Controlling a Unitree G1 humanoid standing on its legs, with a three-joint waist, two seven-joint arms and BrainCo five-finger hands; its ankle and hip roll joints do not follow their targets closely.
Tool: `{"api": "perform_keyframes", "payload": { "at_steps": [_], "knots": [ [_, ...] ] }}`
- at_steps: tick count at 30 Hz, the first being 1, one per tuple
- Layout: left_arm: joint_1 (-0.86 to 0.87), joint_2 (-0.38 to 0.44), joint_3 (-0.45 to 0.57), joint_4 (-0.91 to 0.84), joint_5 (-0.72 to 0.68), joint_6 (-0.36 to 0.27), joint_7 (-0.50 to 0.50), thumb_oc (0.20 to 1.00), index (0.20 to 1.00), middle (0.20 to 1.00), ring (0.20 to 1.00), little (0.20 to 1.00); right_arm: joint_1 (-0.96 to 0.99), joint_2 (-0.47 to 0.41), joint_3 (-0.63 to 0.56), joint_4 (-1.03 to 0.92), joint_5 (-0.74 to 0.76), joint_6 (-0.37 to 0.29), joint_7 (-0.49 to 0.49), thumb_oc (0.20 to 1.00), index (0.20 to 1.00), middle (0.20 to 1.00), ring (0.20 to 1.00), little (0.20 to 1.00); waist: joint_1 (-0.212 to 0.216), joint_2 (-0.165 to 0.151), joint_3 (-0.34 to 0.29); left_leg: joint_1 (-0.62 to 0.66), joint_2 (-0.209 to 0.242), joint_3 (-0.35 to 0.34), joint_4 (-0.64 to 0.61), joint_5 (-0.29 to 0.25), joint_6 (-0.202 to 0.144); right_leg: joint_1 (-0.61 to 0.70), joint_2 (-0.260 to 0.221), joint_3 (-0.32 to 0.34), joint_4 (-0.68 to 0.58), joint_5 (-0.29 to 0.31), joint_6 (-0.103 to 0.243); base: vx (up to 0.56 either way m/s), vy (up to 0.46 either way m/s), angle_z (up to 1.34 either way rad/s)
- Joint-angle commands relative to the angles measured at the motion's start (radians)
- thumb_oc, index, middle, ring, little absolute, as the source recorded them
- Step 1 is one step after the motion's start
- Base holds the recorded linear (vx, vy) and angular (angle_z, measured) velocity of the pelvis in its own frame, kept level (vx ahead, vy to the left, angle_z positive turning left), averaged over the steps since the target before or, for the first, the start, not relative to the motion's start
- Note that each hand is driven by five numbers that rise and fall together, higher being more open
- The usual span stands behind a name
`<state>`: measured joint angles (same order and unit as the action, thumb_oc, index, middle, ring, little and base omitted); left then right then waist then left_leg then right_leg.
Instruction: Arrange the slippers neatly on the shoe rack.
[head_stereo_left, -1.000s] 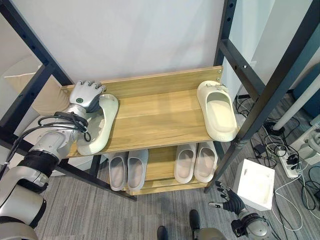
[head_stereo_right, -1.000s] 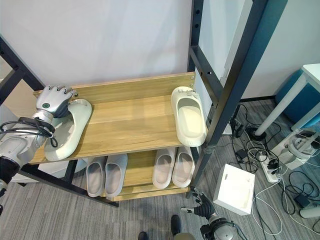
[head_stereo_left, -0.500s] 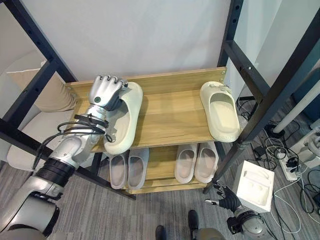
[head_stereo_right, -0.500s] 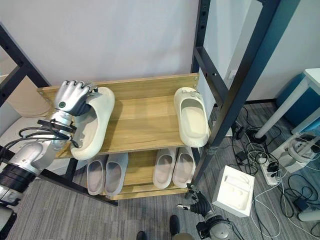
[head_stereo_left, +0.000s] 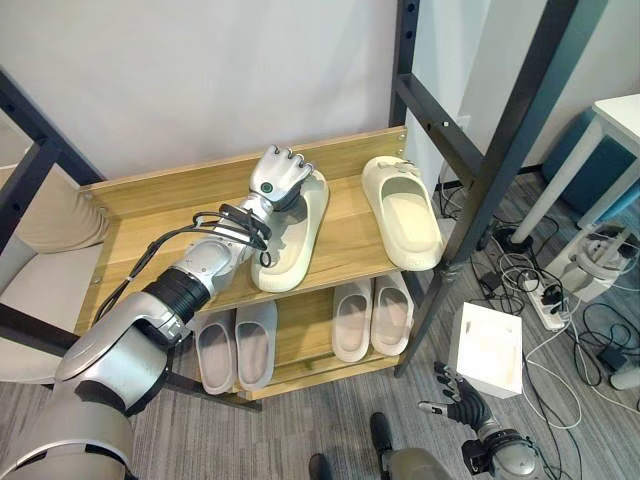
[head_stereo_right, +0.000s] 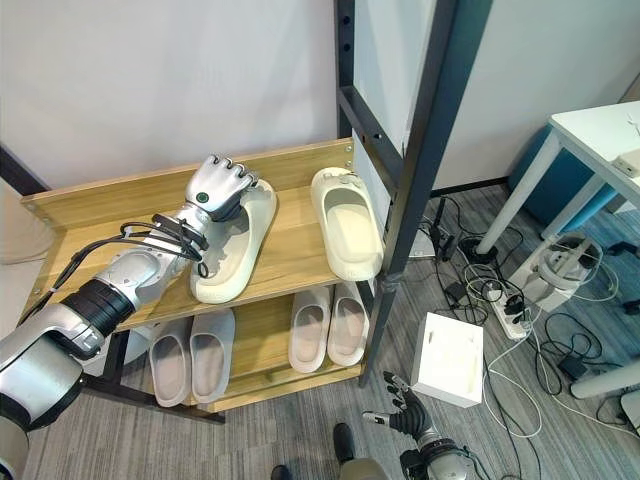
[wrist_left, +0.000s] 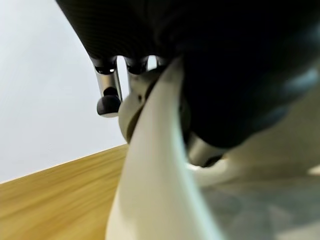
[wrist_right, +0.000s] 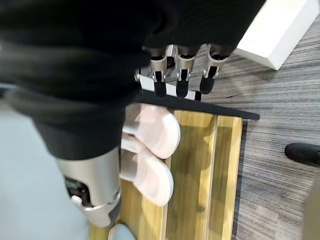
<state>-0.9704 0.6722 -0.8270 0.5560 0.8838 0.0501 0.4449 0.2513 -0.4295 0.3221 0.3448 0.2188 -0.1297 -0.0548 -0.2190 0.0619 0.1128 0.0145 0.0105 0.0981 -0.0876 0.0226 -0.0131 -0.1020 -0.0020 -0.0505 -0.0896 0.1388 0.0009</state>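
Two cream slippers lie on the wooden top shelf (head_stereo_left: 150, 215) of the shoe rack. My left hand (head_stereo_left: 278, 178) is shut on the toe end of the left slipper (head_stereo_left: 287, 245), fingers curled over its rim. In the left wrist view the fingers (wrist_left: 107, 95) hook over the slipper's edge (wrist_left: 150, 175). The other cream slipper (head_stereo_left: 402, 210) rests close to its right, toe to the wall, a narrow gap between them. My right hand (head_stereo_left: 455, 395) hangs low near the floor, open, its fingers (wrist_right: 180, 75) straight.
On the lower shelf stand a grey pair (head_stereo_left: 235, 345) and a pinkish pair (head_stereo_left: 370, 318). A black slanted frame post (head_stereo_left: 480, 190) crosses right of the rack. A white box (head_stereo_left: 488, 350) and a power strip with cables (head_stereo_left: 555, 305) lie on the floor at the right.
My left hand has carried its slipper from the shelf's left end rightward, up beside the other slipper. The camera has also shifted. The right hand stays low.
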Motion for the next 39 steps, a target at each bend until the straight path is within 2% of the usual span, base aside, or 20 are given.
{"api": "perform_keyframes", "payload": {
  "at_steps": [1,7,8,9,15,17,24,25,29,30,32,35,36,37,39],
  "knots": [
    [-0.232,-0.004,0.055,0.122,-0.006,0.044,0.033,0.200,0.200,0.200,0.200,0.200,0.012,-0.027,-0.058,-0.066,0.040,-0.051,-0.011,1.000,1.000,1.000,1.000,1.000,-0.037,-0.004,-0.006,0.065,0.009,0.011,0.000,-0.167,0.005,0.146,-0.009,0.016,0.002,-0.255,0.079,0.02,-0.061,-0.10],
    [-0.237,-0.060,0.056,0.112,-0.030,0.041,0.036,0.200,0.200,0.200,0.200,0.200,0.031,-0.024,-0.065,-0.054,0.045,-0.046,-0.016,1.000,1.000,1.000,1.000,1.000,-0.051,0.004,-0.007,0.073,0.013,0.015,0.000,-0.165,0.001,0.157,-0.004,0.018,0.002,-0.264,0.072,0.01,-0.052,-0.10],
    [-0.236,-0.066,0.057,0.120,-0.033,0.042,0.037,0.294,0.294,0.294,0.294,0.294,0.032,-0.025,-0.066,-0.052,0.045,-0.046,-0.018,1.000,1.000,1.000,1.000,1.000,-0.053,0.004,-0.007,0.074,0.013,0.016,0.000,-0.165,0.001,0.158,-0.004,0.018,0.002,-0.265,0.072,0.00,0.000,0.00],
    [-0.243,-0.076,0.053,0.142,-0.036,0.052,0.033,1.000,1.000,1.000,1.000,1.000,0.033,-0.025,-0.067,-0.048,0.044,-0.046,-0.019,1.000,1.000,1.000,1.000,1.000,-0.055,0.007,-0.007,0.075,0.013,0.017,0.000,-0.165,0.000,0.160,-0.003,0.017,0.002,-0.265,0.071,-0.01,-0.030,0.04],
    [-0.251,-0.067,0.050,0.178,-0.050,0.050,-0.002,1.000,1.000,1.000,1.000,1.000,0.029,-0.016,-0.073,-0.033,0.047,-0.040,-0.018,1.000,1.000,1.000,1.000,1.000,-0.049,0.004,-0.010,0.079,0.015,0.012,0.000,-0.163,-0.001,0.168,-0.002,0.010,0.002,-0.269,0.069,-0.01,-0.011,0.01],
    [-0.225,-0.037,0.075,0.117,-0.067,0.036,-0.052,1.000,1.000,1.000,1.000,1.000,0.019,-0.001,-0.075,-0.023,0.051,-0.031,-0.009,1.000,1.000,1.000,1.000,1.000,-0.031,-0.005,-0.014,0.082,0.013,-0.006,0.000,-0.158,-0.002,0.181,-0.003,-0.011,0.002,-0.272,0.065,-0.05,-0.033,0.09],
    [-0.145,0.006,0.128,-0.042,-0.069,0.006,-0.113,1.000,1.000,1.000,1.000,1.000,-0.017,0.024,-0.060,0.004,0.053,-0.016,-0.002,1.000,1.000,1.000,1.000,1.000,0.002,-0.020,-0.015,0.082,0.008,-0.036,0.000,-0.152,0.000,0.195,-0.004,-0.038,0.002,-0.273,0.060,-0.04,-0.005,0.21],
    [-0.098,0.010,0.158,-0.087,-0.082,-0.007,-0.131,1.000,1.000,1.000,1.000,1.000,-0.028,0.035,-0.055,0.012,0.051,-0.011,0.000,1.000,1.000,1.000,1.000,1.000,0.017,-0.026,-0.016,0.078,0.006,-0.046,0.000,-0.150,0.002,0.196,-0.005,-0.048,0.002,-0.271,0.059,-0.05,0.006,0.05],
    [-0.008,0.025,0.229,-0.174,-0.133,-0.029,-0.148,1.000,1.000,1.000,1.000,1.000,-0.044,0.048,-0.050,0.024,0.040,-0.005,-0.001,1.000,1.000,1.000,1.000,1.000,0.033,-0.032,-0.017,0.073,0.003,-0.058,0.000,-0.146,0.003,0.198,-0.006,-0.059,0.002,-0.269,0.057,-0.05,0.009,0.19],
    [0.107,-0.004,0.334,-0.250,-0.316,-0.084,-0.150,1.000,1.000,1.000,1.000,1.000,-0.053,0.070,-0.052,0.036,0.031,0.003,-0.003,1.000,1.000,1.000,1.000,1.000,0.052,-0.038,-0.017,0.073,0.001,-0.066,0.000,-0.142,0.005,0.200,-0.008,-0.067,0.002,-0.269,0.054,-0.05,0.024,0.02],
    [0.213,-0.051,0.414,-0.282,-0.530,-0.132,-0.163,1.000,1.000,1.000,1.000,1.000,-0.057,0.082,-0.048,0.042,0.020,0.013,-0.001,1.000,1.000,1.000,1.000,1.000,0.058,-0.039,-0.021,0.074,0.000,-0.067,0.000,-0.140,0.007,0.202,-0.008,-0.067,0.002,-0.268,0.052,-0.03,0.025,0.11],
    [0.409,-0.189,0.499,-0.321,-1.217,-0.242,-0.242,1.000,1.000,1.000,1.000,1.000,-0.068,0.098,-0.042,0.030,0.010,0.033,-0.001,1.000,1.000,1.000,1.000,1.000,0.073,-0.044,-0.031,0.069,-0.002,-0.073,0.000,-0.134,0.012,0.200,-0.010,-0.071,0.002,-0.261,0.050,-0.03,0.034,0.16],
    [0.447,-0.220,0.499,-0.316,-1.387,-0.245,-0.279,1.000,1.000,1.000,1.000,1.000,-0.072,0.098,-0.037,0.023,0.006,0.042,-0.003,1.000,1.000,1.000,1.000,1.000,0.073,-0.044,-0.032,0.067,-0.002,-0.072,0.000,-0.134,0.012,0.198,-0.010,-0.070,0.002,-0.260,0.050,-0.03,0.038,0.06],
    [0.474,-0.217,0.488,-0.335,-1.505,-0.233,-0.309,1.000,1.000,1.000,1.000,1.000,-0.069,0.092,-0.035,0.019,0.005,0.050,-0.003,1.000,1.000,1.000,1.000,1.000,0.072,-0.044,-0.037,0.063,-0.003,-0.071,0.000,-0.132,0.014,0.194,-0.011,-0.072,0.002,-0.258,0.050,-0.02,0.035,0.07],
    [0.491,-0.226,0.479,-0.346,-1.628,-0.219,-0.325,1.000,1.000,1.000,1.000,1.000,-0.067,0.086,-0.025,0.009,-0.002,0.057,-0.001,1.000,1.000,1.000,1.000,1.000,0.070,-0.044,-0.040,0.061,-0.003,-0.069,0.000,-0.132,0.014,0.192,-0.011,-0.072,0.002,-0.257,0.052,-0.01,0.017,-0.01]
  ]
}}
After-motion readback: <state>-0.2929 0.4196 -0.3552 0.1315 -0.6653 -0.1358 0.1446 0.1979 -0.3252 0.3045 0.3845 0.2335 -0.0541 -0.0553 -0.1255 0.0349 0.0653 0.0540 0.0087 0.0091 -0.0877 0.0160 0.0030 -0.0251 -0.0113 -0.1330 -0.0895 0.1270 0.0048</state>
